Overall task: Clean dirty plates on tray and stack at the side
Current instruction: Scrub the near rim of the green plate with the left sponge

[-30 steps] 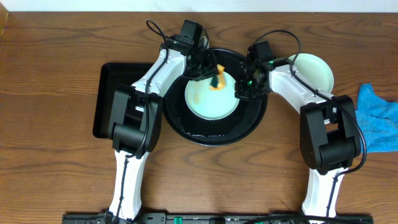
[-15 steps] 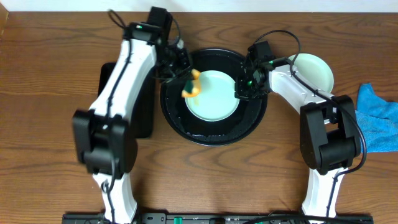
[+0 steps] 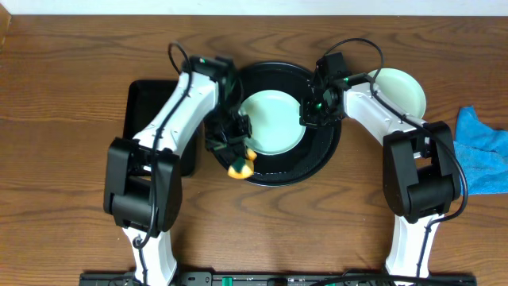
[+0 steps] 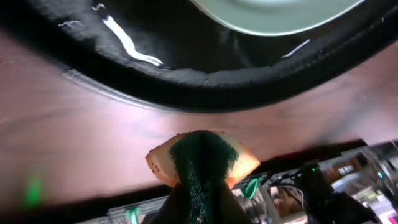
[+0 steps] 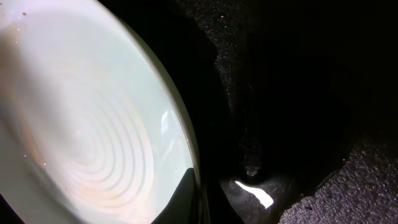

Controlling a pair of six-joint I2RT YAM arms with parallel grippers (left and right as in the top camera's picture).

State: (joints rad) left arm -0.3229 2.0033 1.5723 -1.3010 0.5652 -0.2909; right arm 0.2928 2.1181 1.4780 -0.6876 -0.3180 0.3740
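A pale mint plate (image 3: 270,121) lies in the round black tray (image 3: 321,155). My right gripper (image 3: 308,114) is shut on the plate's right rim; the right wrist view shows one finger (image 5: 198,198) over the edge of the plate (image 5: 93,124), with the wet tray (image 5: 298,93) beside it. My left gripper (image 3: 236,157) is shut on a yellow and green sponge (image 3: 241,166) over the tray's front-left rim, off the plate. The left wrist view shows the sponge (image 4: 202,155), the tray rim (image 4: 186,87) and the plate (image 4: 273,12). Another pale plate (image 3: 401,89) sits on the table at the right. A yellow plate is not in view.
A rectangular black tray (image 3: 143,127) lies left of the round tray, partly under my left arm. A blue cloth (image 3: 482,151) lies at the right edge. The table is brown wood (image 3: 262,230).
My left arm swung the sponge from the plate's top-left off the plate to the tray's front-left rim. The brownish smear on the plate is still there. The right gripper has not moved.
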